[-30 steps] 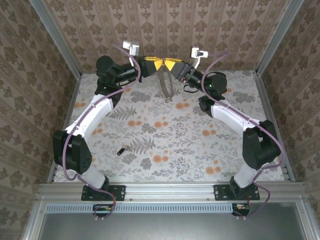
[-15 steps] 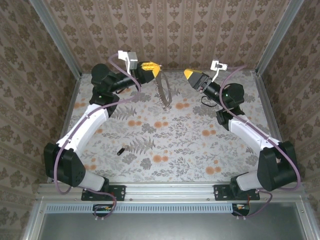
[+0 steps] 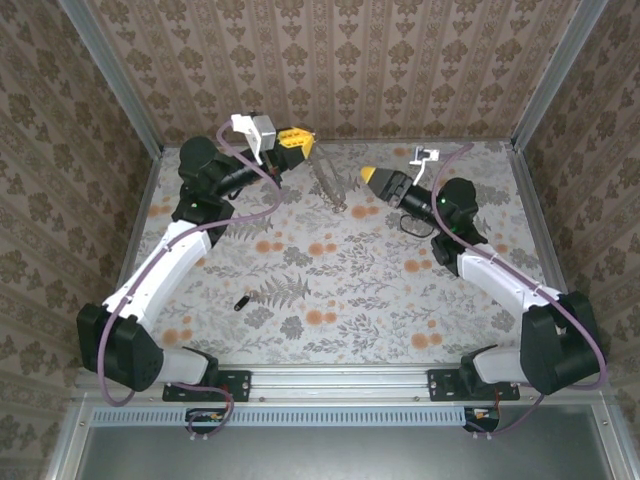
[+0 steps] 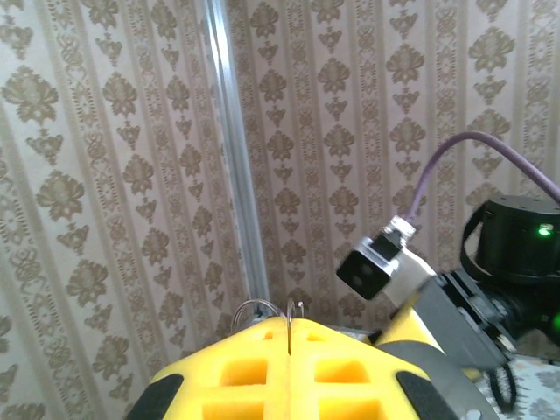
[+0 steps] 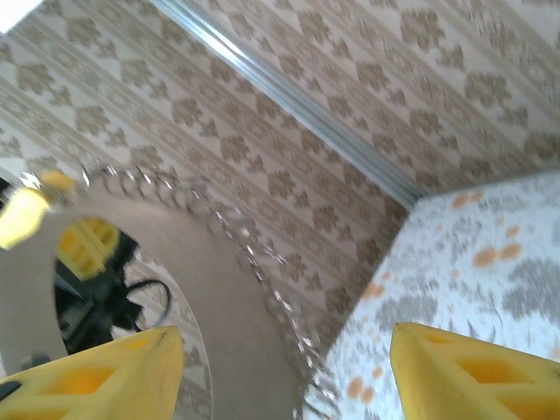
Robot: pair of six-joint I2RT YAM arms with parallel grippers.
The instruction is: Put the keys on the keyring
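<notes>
The keyring (image 3: 330, 182) is held clear of the table (image 3: 400, 300) near its far edge, hanging on edge from the left gripper (image 3: 308, 146); its jaws are pressed together on the hoop's upper rim, and in the left wrist view a thin wire is seen pinched in the seam between them. The right gripper (image 3: 366, 175) is placed just beside the hoop; its 2 fingers (image 5: 105, 363) are seen well apart in the right wrist view, with the ridged rim blurred ahead of them and nothing clamped. 1 key (image 3: 240, 302) is made out, lying on the table close to the left arm and well apart from the hoop; no gripper is touching it. Whether anything is already threaded on the hoop cannot be told at this size. The task is therefore judged to be at an early stage; the hoop is secured and presented, while the key is yet to be picked up, carried across and worked onto the hoop.
</notes>
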